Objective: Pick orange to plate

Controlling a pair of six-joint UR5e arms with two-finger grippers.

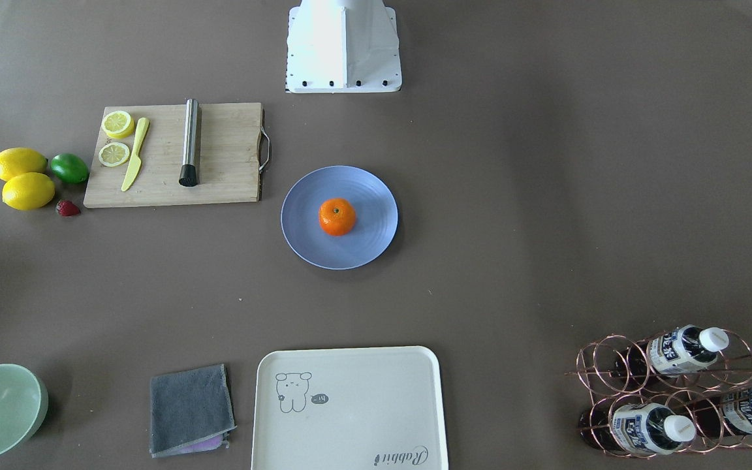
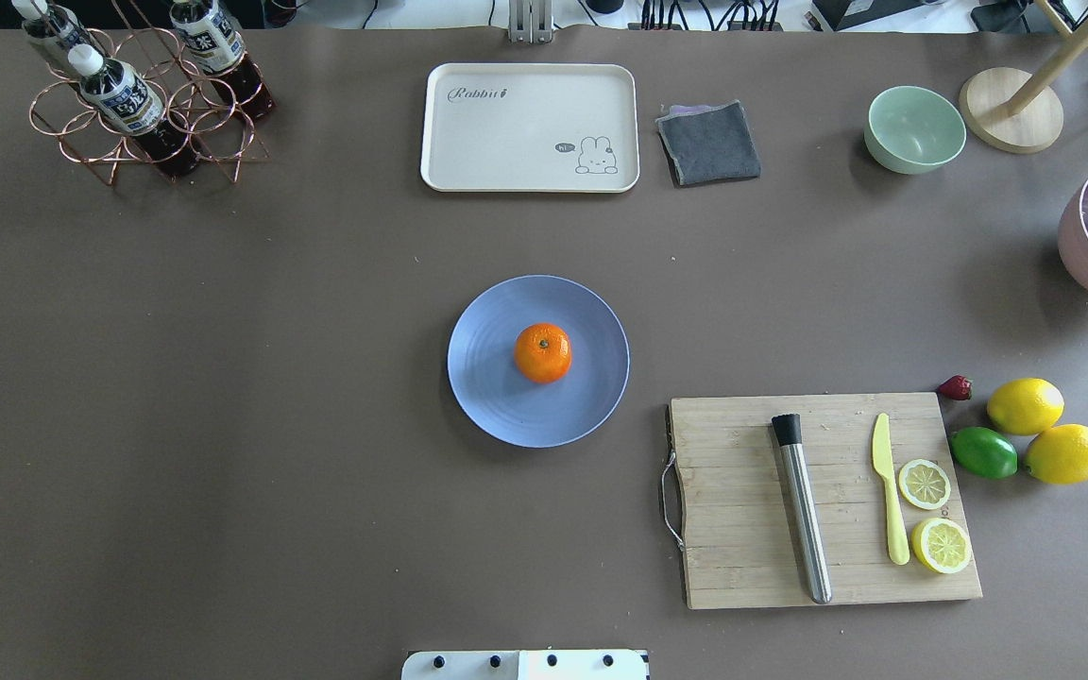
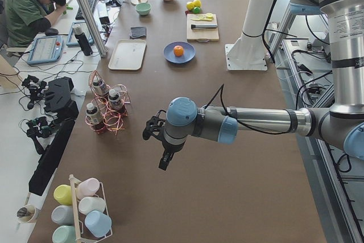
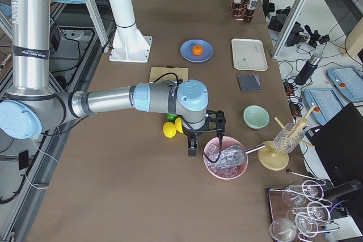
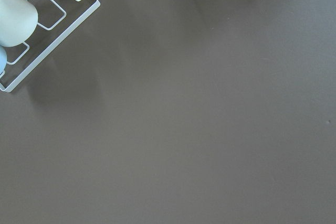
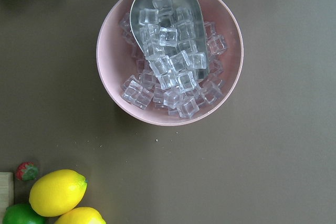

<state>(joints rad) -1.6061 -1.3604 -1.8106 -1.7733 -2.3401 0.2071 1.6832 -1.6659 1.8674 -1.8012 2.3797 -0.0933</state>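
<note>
The orange point(image 1: 337, 217) rests stem-up at the middle of the periwinkle-blue plate point(image 1: 303, 232), mid-table; the overhead view shows the same orange point(image 2: 543, 352) on the plate point(image 2: 485, 387). No gripper is near them. My left gripper point(image 3: 163, 160) hangs over bare table far off at my left end, seen only in the exterior left view, and it is open. My right gripper point(image 4: 193, 148) hovers beside a pink bowl of ice at my right end, and it is open too. Neither wrist view shows any fingers.
A wooden cutting board point(image 2: 742, 491) carries a steel muddler point(image 2: 804, 510), a yellow knife point(image 2: 890, 501) and lemon slices point(image 2: 925, 484). Lemons point(image 2: 1026, 405), a lime point(image 2: 983, 451) and a strawberry point(image 2: 956, 387) lie beside it. Farther off: cream tray point(image 2: 506, 127), grey cloth point(image 2: 708, 142), green bowl point(image 2: 914, 128), bottle rack point(image 2: 143, 104), ice bowl point(image 6: 169, 51).
</note>
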